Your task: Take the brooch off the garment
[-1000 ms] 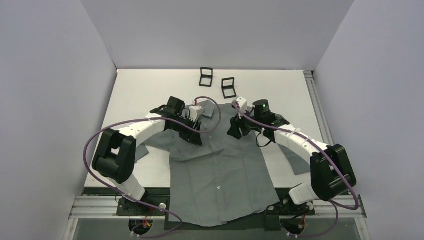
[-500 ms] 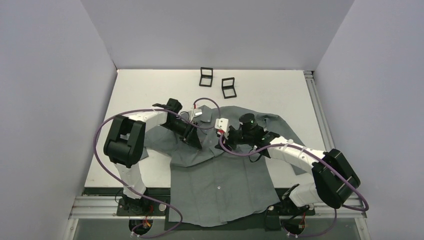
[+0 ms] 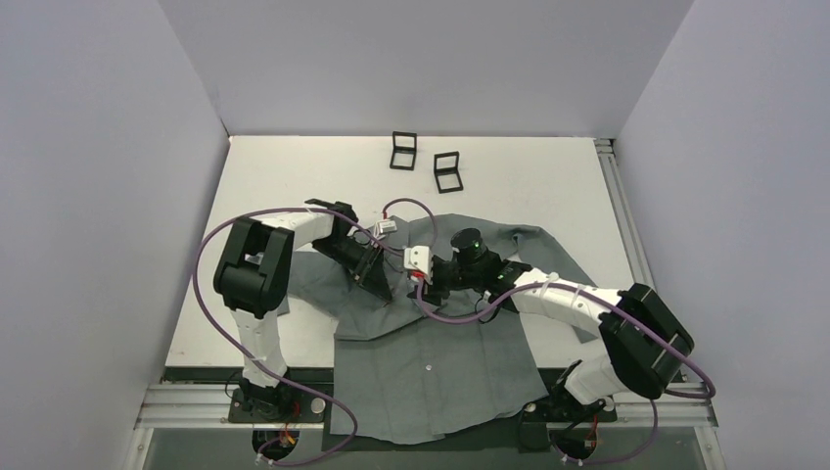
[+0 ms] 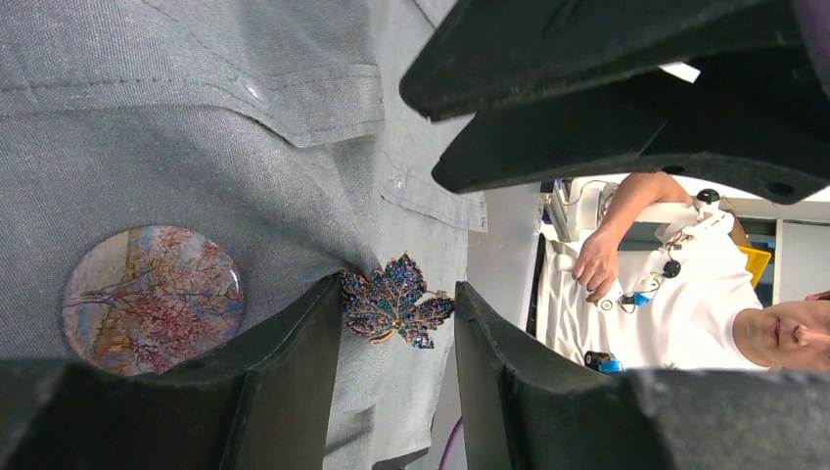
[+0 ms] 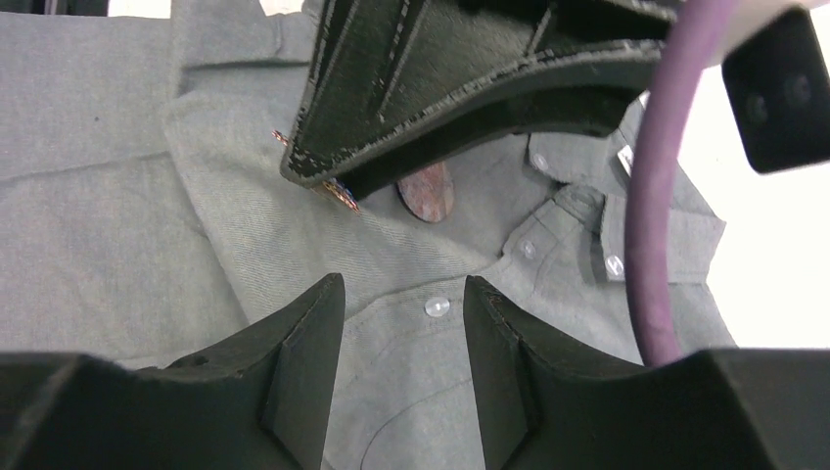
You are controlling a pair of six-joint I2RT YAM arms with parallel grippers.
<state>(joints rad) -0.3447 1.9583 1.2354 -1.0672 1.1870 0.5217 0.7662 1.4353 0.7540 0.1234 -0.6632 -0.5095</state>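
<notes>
Now right pincer (image 5: 401, 294) nearer brooch (image 5: 428, 192) (leftward).

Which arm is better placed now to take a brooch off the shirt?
Left. The left end effector is at the shirt, its fingers on either side of the leaf brooch, the round brooch just beside. The right end effector hangs farther back, above a white button.

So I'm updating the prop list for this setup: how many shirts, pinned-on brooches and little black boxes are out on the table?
Grey shirt: 1
Brooches: 2, a round disc and a maple leaf
Black boxes: 2
Total: 5
</notes>
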